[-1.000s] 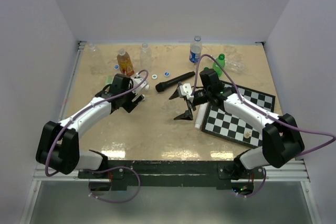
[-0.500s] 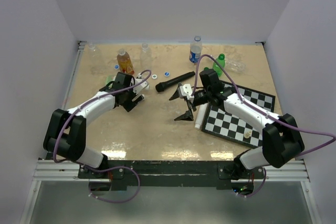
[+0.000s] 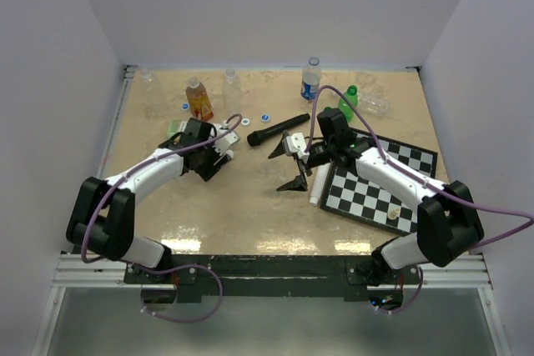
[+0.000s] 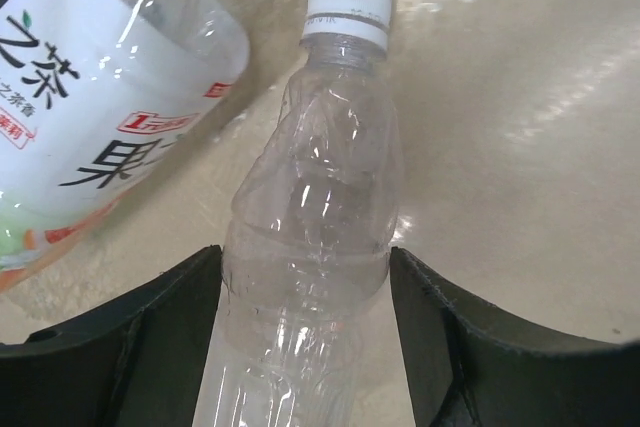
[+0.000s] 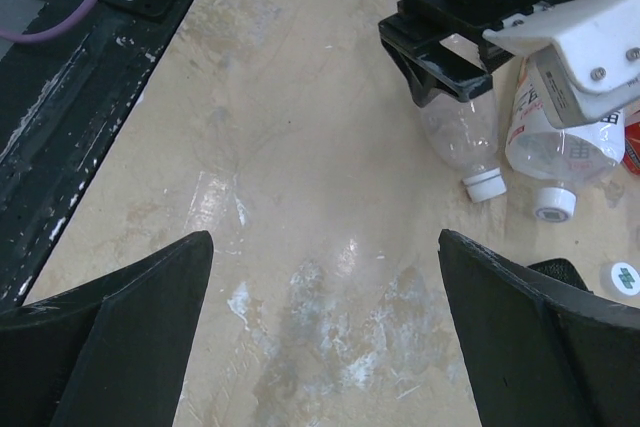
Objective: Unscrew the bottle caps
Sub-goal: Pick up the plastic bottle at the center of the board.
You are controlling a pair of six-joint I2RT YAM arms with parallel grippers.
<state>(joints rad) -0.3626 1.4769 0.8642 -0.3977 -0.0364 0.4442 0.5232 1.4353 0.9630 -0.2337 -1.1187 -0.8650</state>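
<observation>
Where the clear bottle (image 4: 310, 207) lies on its side on the table (image 5: 300, 147), it is straddled by the left gripper (image 4: 305, 277), whose jaws are part open at both flanks of its body, not yet closed on it. Its white cap (image 4: 347, 2) is seen screwed on, pointing away from the gripper. A labelled bottle (image 4: 100, 77) is laid just beside it. The right gripper (image 5: 325, 237) is held above the tabletop, jaws spread wide apart.

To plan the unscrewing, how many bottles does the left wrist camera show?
2: a clear bottle between the fingers of the left end effector, a labelled bottle at upper left. More may lie outside.
</observation>
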